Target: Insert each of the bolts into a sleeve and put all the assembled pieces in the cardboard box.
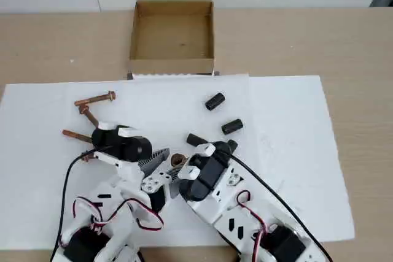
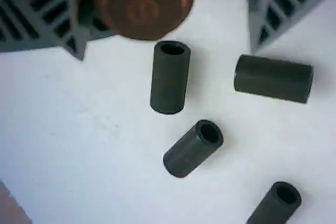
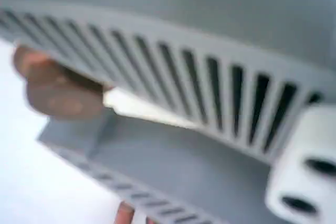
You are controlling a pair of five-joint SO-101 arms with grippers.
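Closest in, my left gripper (image 2: pixel 164 51) is spread wider than the head of the copper bolt (image 2: pixel 143 3), which sits against one finger. I reckon it's lined up for the bolt, with the sleeves (image 2: pixel 170 77) lying just beyond. The right gripper (image 1: pixel 189 165) crowds alongside, grip I can't tell. Far back, the cardboard box (image 1: pixel 173 65) waits.

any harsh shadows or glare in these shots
Left wrist view: the sleeves cast only soft shadows on the white paper, no glare. High view: even light across the table, slight shade inside the cardboard box.
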